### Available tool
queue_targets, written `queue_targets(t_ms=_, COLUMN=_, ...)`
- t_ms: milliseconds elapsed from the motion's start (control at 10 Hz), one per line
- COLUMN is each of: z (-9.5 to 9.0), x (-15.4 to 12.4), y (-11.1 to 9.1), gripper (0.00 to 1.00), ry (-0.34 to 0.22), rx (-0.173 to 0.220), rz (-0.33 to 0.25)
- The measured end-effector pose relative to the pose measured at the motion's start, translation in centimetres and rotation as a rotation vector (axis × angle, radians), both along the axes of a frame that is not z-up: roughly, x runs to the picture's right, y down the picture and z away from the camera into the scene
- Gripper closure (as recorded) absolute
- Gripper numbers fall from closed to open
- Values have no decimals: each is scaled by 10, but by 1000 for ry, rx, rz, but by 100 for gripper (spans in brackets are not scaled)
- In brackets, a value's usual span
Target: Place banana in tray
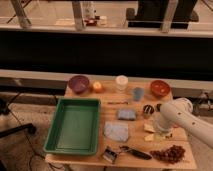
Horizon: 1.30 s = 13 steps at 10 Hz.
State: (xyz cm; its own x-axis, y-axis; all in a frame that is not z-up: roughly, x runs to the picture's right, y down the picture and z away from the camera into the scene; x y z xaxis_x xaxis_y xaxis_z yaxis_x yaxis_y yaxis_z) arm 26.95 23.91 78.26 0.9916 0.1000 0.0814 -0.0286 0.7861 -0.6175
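The gripper (pixel 161 128) is held low over the worktop's (pixel 111 96) right side, well apart from the green tray (pixel 75 127), and whether it is shut cannot be told.

count on the wooden table (pixel 109 114): one large rectangular green plastic tray (pixel 51 131). bowls, two: one round purple bowl (pixel 79 83), one round orange-brown bowl (pixel 160 88). cups, two: one tall white cup (pixel 121 82), one small blue cup (pixel 138 93). one round orange fruit (pixel 97 86). one blue rectangular sponge (pixel 126 114). one pale blue crumpled cloth (pixel 116 131). one bunch of dark red grapes (pixel 170 152). one black-handled utensil (pixel 132 151). one gripper (pixel 161 130), low over the table's right side.
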Motion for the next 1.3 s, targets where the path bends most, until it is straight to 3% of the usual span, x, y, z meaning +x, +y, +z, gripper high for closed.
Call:
queue_targets(t_ms=500, z=26, x=17, y=-1, gripper=20, ry=14, rx=-23, rz=7)
queue_targets(t_ms=1000, z=36, x=40, y=-1, gripper=22, ry=60, rx=-31, rz=37)
queue_targets(t_ms=1300, z=45, x=46, y=5, gripper=51, ry=76, rx=-56, rz=46)
